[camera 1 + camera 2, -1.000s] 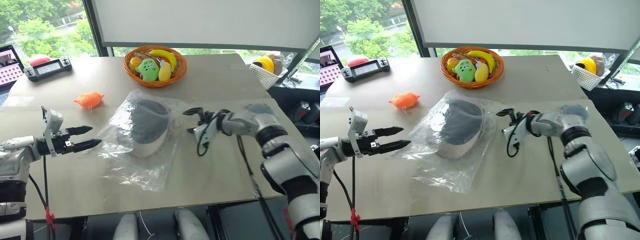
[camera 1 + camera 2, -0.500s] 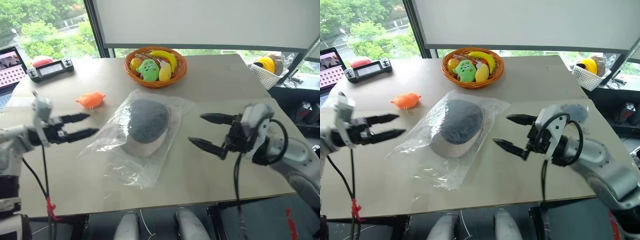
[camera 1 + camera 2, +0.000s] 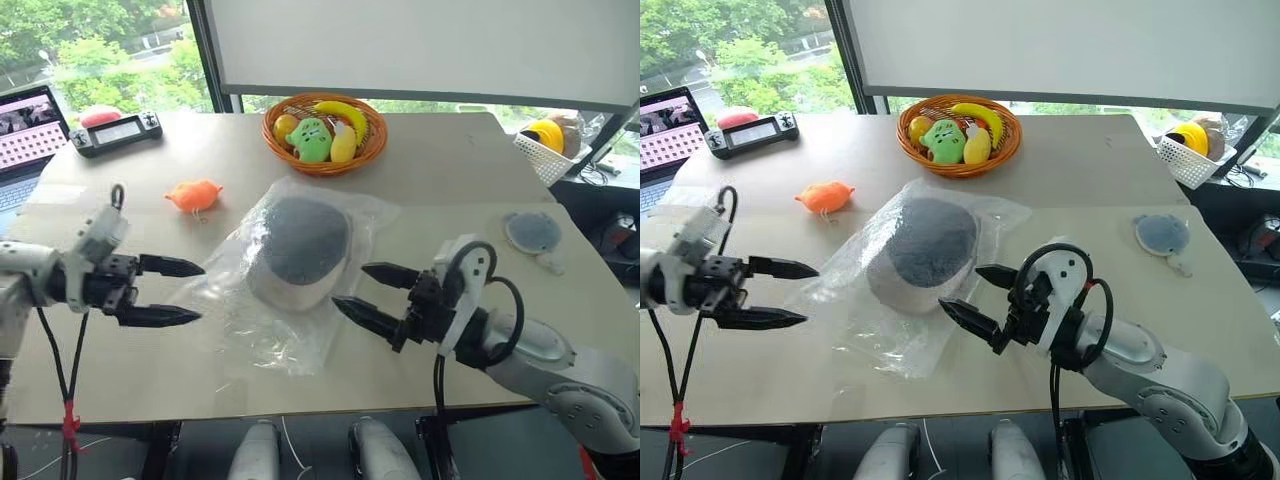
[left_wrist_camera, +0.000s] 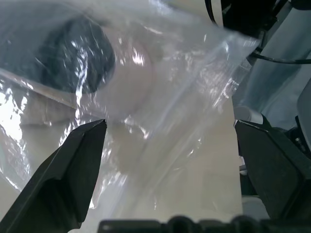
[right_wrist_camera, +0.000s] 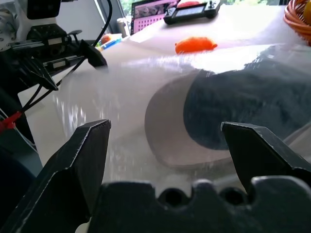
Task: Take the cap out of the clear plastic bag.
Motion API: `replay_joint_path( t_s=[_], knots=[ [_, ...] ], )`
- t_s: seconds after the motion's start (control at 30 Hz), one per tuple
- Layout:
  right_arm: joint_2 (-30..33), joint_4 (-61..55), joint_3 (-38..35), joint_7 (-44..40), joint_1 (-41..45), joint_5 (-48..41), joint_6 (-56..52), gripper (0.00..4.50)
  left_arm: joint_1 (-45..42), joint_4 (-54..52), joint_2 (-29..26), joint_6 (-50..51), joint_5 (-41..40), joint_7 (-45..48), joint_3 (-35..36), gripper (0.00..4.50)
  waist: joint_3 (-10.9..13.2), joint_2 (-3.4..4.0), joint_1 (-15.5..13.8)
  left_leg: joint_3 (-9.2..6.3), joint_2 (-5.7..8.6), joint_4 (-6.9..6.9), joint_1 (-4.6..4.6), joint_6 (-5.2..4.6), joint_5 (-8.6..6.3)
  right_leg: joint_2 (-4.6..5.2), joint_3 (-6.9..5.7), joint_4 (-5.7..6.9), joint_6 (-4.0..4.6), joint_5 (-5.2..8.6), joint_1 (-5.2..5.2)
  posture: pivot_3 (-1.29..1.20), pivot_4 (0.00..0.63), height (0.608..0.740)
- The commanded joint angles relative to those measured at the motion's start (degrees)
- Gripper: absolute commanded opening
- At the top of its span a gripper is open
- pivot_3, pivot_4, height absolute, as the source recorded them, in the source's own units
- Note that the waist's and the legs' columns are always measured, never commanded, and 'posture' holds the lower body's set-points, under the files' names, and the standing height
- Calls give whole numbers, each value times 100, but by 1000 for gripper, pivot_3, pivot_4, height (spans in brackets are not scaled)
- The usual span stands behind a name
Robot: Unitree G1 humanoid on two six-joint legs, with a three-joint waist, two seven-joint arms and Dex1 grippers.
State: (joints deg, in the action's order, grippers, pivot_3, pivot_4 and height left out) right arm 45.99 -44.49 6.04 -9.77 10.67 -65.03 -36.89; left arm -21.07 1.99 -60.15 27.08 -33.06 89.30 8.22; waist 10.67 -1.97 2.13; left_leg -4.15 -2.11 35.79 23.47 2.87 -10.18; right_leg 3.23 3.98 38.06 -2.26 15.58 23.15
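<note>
Two grippers spread wide and empty, one at each side of the clear plastic bag (image 3: 285,270). Left gripper (image 3: 172,292) level at the bag's left edge, right gripper (image 3: 372,294) near its lower right corner, both aimed inward. Probably set that way so one can pin or pinch the plastic while the other reaches for the contents; neither touching the bag yet, as far as can be told.

Cap (image 3: 301,250) fully inside the bag, lying mid-table with dark lining up and pale band toward the front edge. Loose, crinkled film spilling out flat toward the front, likely the slack end or mouth, though no opening to be made out.

Pale tabletop (image 3: 450,170), flat and matte. Orange plush toy (image 3: 194,194) left of the bag, fruit basket (image 3: 322,131) behind it, small round grey plush (image 3: 533,231) off to the right. Laptop and handheld console at the far left corner, white basket at the far right. Window with green trees beyond, blind half lowered.
</note>
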Motion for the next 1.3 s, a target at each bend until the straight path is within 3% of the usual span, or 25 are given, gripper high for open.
replay_joint_path(
  t_s=[0.03,0.17,0.27,0.57,0.63,0.9,1.07,1.3],
  knots=[
    [-13,-244,-239,-57,-10,131,-76,4422,-55,-208,292,-1582,1080,-368,-513,4500,0,0,-7,0,1,1,-2,0,0,1,0,0,0,0,-1,0,150,735],
    [-93,-296,-297,26,-15,246,-128,4422,-453,-129,1070,-1993,1187,-1016,-603,4500,0,0,-36,1,2,1,5,0,0,1,1,-3,12,-7,1,0,150,735],
    [-182,-325,-317,109,-21,332,-170,4500,-565,-75,1274,-1908,1102,-1021,-630,3836,-2,-5,-47,-6,-1,12,26,0,0,-5,-4,-1,9,-9,11,0,150,735],
    [-368,-422,-371,191,-37,536,-310,4500,-707,41,1449,-1831,1047,-897,-805,530,-2,-5,23,-6,2,13,22,-3,-2,-3,-3,1,6,-8,8,0,150,735],
    [-396,-449,-356,194,-56,592,-335,4500,-711,62,1473,-1876,1097,-891,-871,53,-2,-5,23,-6,2,13,22,-3,-2,-3,-3,0,6,-8,8,0,150,735],
    [-544,-503,-406,255,75,625,-449,4500,-886,69,1734,-1526,1481,-1293,-1351,53,-2,-5,18,-6,2,13,21,-3,-2,-3,-3,0,6,-8,6,0,150,735],
    [-745,-239,-744,221,803,-633,-457,4500,-1524,512,2657,-1398,1959,-1687,-2093,53,-2,-5,-25,-9,7,23,22,-3,-2,-2,-3,0,-3,-11,-1,0,150,735],
    [-369,35,-916,-328,1511,-2427,-655,4500,-2313,1497,3534,-1669,2352,-2043,-2361,53,-3,-6,-2,-14,11,24,28,-8,-4,-2,-4,-2,23,-29,1,0,150,735]
  ],
)
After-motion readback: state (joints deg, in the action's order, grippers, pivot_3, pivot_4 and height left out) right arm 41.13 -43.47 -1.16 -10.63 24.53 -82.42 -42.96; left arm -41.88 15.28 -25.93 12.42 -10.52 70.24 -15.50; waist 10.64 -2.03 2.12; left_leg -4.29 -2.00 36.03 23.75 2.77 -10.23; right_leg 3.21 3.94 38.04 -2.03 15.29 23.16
